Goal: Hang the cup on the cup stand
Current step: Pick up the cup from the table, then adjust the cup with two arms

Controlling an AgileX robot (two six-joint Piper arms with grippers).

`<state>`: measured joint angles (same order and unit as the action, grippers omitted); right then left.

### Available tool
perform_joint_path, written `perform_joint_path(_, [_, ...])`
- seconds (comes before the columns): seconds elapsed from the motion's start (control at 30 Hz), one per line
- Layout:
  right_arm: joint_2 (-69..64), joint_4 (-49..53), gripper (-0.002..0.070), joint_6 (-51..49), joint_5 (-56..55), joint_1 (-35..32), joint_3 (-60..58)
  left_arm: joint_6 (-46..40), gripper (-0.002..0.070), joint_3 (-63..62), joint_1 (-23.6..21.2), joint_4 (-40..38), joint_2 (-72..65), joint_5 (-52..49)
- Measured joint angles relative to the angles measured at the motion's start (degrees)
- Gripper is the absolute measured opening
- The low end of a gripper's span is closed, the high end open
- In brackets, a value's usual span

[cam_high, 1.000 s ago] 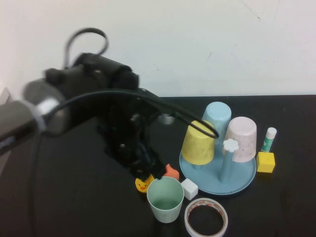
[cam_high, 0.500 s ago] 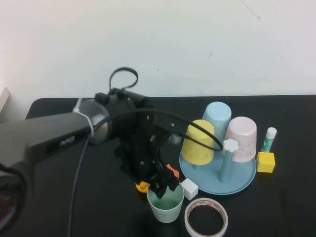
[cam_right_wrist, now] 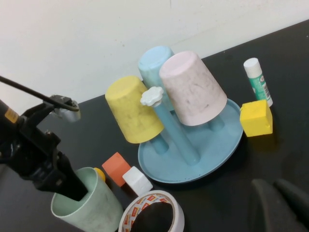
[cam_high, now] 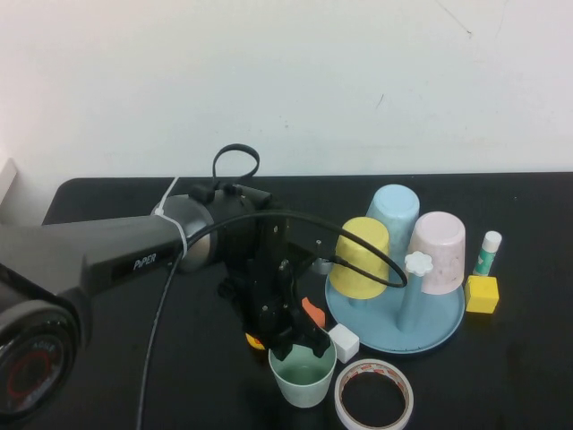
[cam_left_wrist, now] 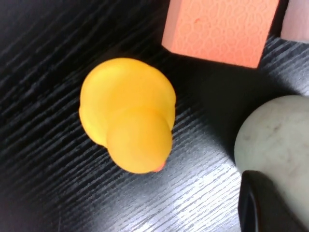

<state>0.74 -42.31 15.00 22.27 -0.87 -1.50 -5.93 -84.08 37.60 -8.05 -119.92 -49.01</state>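
The pale mint-green tapered plastic cup (cam_high: 303,374) stands upright, mouth up, on the black table (cam_high: 501,376) at the near edge, a little left of the light blue round plastic cup stand (cam_high: 397,324). The left gripper (cam_high: 300,345) reaches down from the left arm onto the far-left side of the cup's rim; in the right wrist view one dark finger (cam_right_wrist: 72,186) sits inside the mouth against the wall, so the jaws are clenched on the rim of the cup (cam_right_wrist: 87,207). Just behind the cup, under the gripper, lie a small yellow rubber duck (cam_left_wrist: 128,113) and an orange foam block (cam_left_wrist: 219,29), and a small white cube (cam_high: 343,342) sits just to the cup's right, touching the near-left edge of the stand's tray. A white roll of tape (cam_high: 373,395) lies flat just right of the cup. On the stand, a yellow cup (cam_high: 360,258), a light blue cup (cam_high: 393,211) and a pale pink cup (cam_high: 438,252) hang upside down on pegs, while one blue peg with a white flower-shaped cap (cam_high: 417,263) stands bare at the near side. Right of the stand are a yellow cube (cam_high: 481,294) and a white-capped glue stick (cam_high: 487,253). The right gripper (cam_right_wrist: 280,205) shows only as a dark shape low in its own wrist view, at the right of the scene well apart from the cup, closed and holding nothing.
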Motion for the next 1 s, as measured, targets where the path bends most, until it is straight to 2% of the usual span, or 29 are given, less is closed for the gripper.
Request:
perform_joint_path(0.2, [0.0,0.0,-0.0001,0.0,0.0,0.0,0.0,-1.3,0.0006,0.0,-0.1,0.1,2.7,-2.1])
perform_joint_path(0.4, [0.0,-0.1,-0.0001,0.0,0.0,0.0,0.0,-3.5,0.0005,3.9,-0.1,0.3,16.1,-1.8])
perform_joint_path(0.63, [0.0,-0.1,-0.0001,0.0,0.0,0.0,0.0,-4.3,0.0006,20.0,-0.1,-2.2,37.2,8.0])
perform_joint_path(1.0, [0.0,-0.1,-0.0001,0.1,0.0,0.0,0.0,-4.3,0.0005,44.2,-0.1,-4.8,55.8,25.7])
